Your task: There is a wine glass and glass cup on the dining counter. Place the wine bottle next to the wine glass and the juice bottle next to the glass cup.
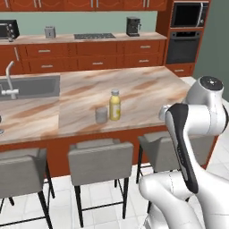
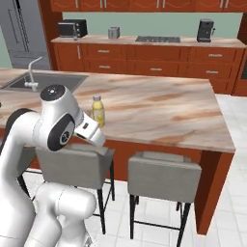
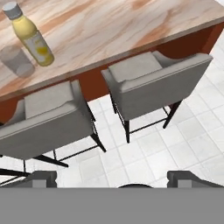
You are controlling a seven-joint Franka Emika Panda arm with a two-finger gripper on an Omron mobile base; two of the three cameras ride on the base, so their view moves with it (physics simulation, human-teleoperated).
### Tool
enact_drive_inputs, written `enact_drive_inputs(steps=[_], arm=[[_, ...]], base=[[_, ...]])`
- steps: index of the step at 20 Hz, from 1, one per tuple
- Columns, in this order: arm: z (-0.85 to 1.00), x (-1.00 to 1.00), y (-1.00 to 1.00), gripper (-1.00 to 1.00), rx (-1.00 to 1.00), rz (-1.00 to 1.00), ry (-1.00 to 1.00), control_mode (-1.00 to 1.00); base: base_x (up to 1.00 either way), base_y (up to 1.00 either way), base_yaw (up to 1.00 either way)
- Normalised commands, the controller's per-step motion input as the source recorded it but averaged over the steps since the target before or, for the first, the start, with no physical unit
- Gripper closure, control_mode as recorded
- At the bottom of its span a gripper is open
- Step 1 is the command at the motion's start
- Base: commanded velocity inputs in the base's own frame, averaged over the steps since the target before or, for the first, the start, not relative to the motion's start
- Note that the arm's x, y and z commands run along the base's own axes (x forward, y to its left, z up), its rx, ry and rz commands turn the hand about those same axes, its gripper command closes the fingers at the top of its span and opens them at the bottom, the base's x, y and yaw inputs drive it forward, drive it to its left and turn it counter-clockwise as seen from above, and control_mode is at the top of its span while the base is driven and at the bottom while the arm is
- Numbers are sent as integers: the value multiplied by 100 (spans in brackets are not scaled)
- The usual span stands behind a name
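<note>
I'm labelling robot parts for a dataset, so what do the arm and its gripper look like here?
The arm is glossy white with rounded, bulbous links and dark grey to black bands and caps at the joints; one round joint cap is dark with a small pale mark. No loose cables show. In the hand view, the gripper ends in two small, blocky dark grey fingertips.

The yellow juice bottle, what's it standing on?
The juice bottle stands upright on the dining counter, right beside the glass cup. The marble patch directly under the bottle is covered by it.
</note>
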Motion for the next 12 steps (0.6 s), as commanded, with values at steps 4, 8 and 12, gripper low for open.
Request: enact_drive_inputs(steps=[4,8,12], arm=[[0,0,0,-100,0,0,0,100],[0,0,0,-100,0,0,0,100],[0,0,0,-100,0,0,0,100]], base=[[-6,-81,1],[-9,-81,0],[-10,-81,0]])
